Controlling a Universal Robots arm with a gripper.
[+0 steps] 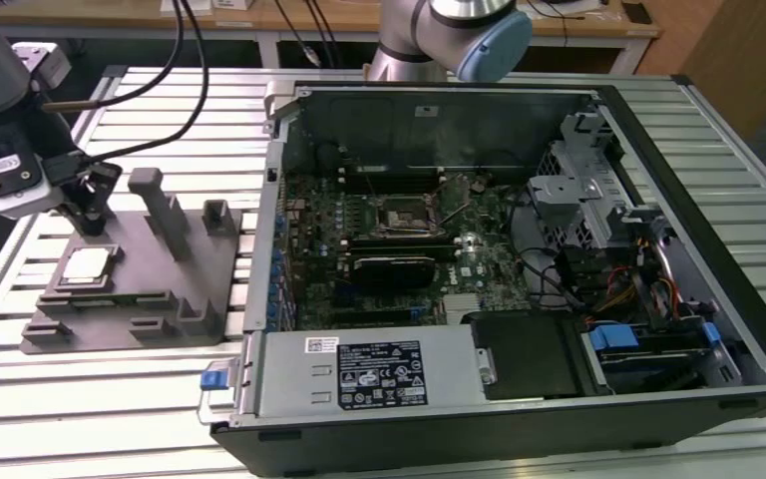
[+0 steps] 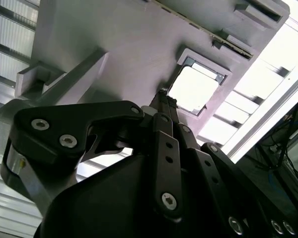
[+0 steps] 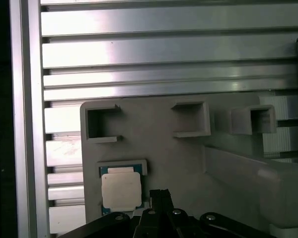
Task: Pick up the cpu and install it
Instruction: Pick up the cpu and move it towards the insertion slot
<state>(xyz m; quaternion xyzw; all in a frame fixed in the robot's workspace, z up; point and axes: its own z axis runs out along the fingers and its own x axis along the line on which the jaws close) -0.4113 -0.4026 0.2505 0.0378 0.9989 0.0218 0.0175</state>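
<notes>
**A:** One cpu (image 1: 87, 264), pale metal top, lying flat in a square pocket of the grey fixture (image 1: 157, 299). Nothing on it, nothing gripping it.

**B:** Where's the fixture?

**A:** On the slatted worktop (image 1: 117, 399), to the exterior view's left of the open PC case (image 1: 490, 439). Well apart from the mobo socket (image 1: 405, 213).

**B:** Gripper?

**A:** Gripper (image 1: 92, 222) hangs over the fixture, tip pointing down, just beside the cpu. Jaws look pinched together, empty. In the first wrist view the gripper (image 3: 160, 194) sits next to one edge of the cpu (image 3: 120, 192), not over its middle.

**B:** Touching it?

**A:** Can't tell for sure, looks apart. The second wrist view has the gripper (image 2: 162, 99) close by a corner of the pocket, cpu (image 2: 193, 89) bright just past it.

**B:** So which step?

**A:** Approach for the pick, I'd say. Nothing lifted, so install not started.

**B:** What does the pick need?

**A:** IMO, jaws spread wider than the chip and centred over it, square to its sides. The pocket walls leave little room around it, so alignment matters. Light squeeze, since it's thin & flat.
</notes>
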